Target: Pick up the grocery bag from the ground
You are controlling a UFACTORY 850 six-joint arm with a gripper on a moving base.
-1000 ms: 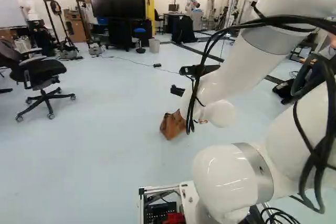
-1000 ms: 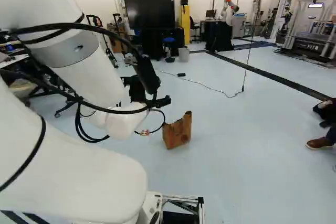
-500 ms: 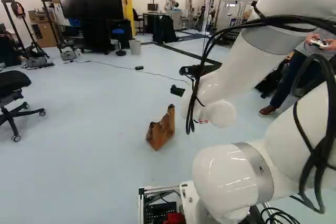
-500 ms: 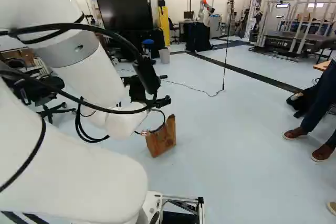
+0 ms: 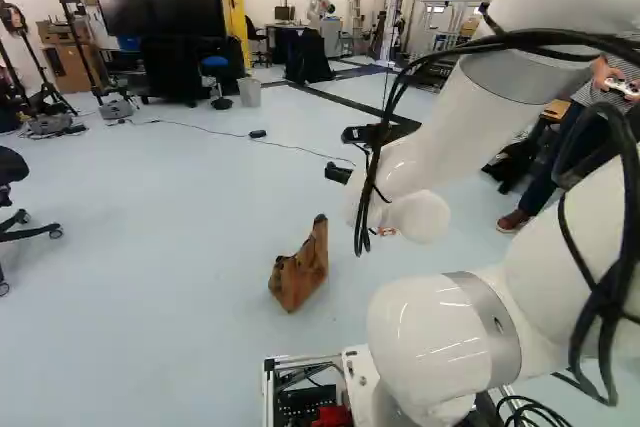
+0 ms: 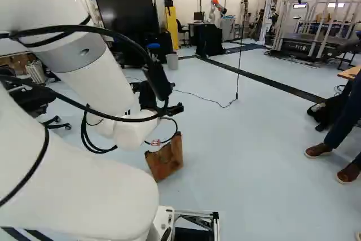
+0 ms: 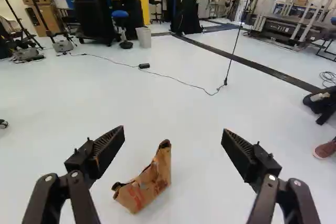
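Wrist view: crumpled brown paper grocery bag (image 7: 152,182) on pale floor (image 7: 173,108), ahead of and below the gripper (image 6: 150,99)
Jaws: wide apart
Left base view: bag left of the white arm (image 5: 440,132)

The arm (image 5: 440,152) is glossy white, with fat, rounded joints and smooth tubular links. A metallic grey band (image 5: 490,327) rings one joint; a matte grey collar (image 6: 73,57) rings another. Black cables (image 5: 385,117) loop along the outside, held by thin black straps (image 6: 32,169). The fingers (image 7: 108,145) are black and angular, finely ridged inside, with round screw heads (image 7: 74,174) at the knuckles.
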